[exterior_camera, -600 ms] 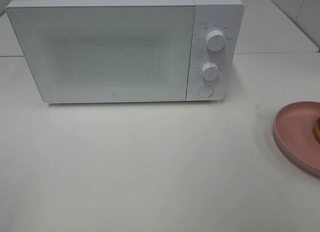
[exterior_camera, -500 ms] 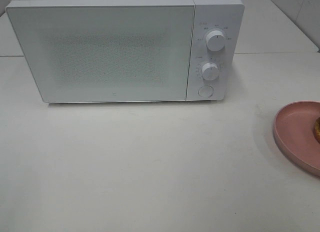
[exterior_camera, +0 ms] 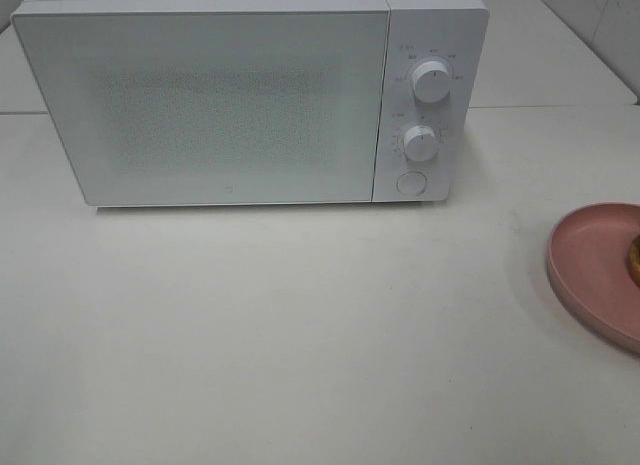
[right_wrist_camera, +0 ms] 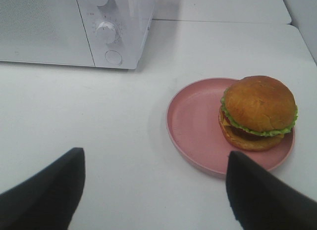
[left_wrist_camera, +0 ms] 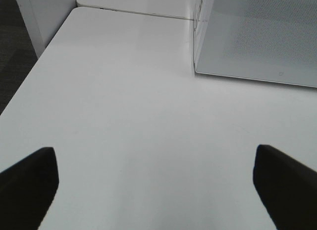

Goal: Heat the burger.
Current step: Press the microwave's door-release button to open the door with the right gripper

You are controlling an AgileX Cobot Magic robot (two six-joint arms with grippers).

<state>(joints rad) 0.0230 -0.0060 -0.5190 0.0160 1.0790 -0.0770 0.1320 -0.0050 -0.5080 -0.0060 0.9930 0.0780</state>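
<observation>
The burger (right_wrist_camera: 257, 113), a golden-brown bun with green lettuce, sits on the right side of a round pink plate (right_wrist_camera: 195, 126) on the white table. In the exterior high view only a sliver of the burger (exterior_camera: 634, 261) shows at the right edge, on the plate (exterior_camera: 590, 265). The white microwave (exterior_camera: 230, 95) stands at the back with its door shut. My right gripper (right_wrist_camera: 153, 190) is open, its dark fingers (right_wrist_camera: 44, 190) wide apart above the table short of the plate. My left gripper (left_wrist_camera: 153, 183) is open over bare table left of the microwave (left_wrist_camera: 257, 37).
The microwave has two knobs (exterior_camera: 431, 82) and a round button (exterior_camera: 409, 183) on its right panel. The table's left edge (left_wrist_camera: 29, 86) drops to dark floor. A seam runs across the table behind the microwave.
</observation>
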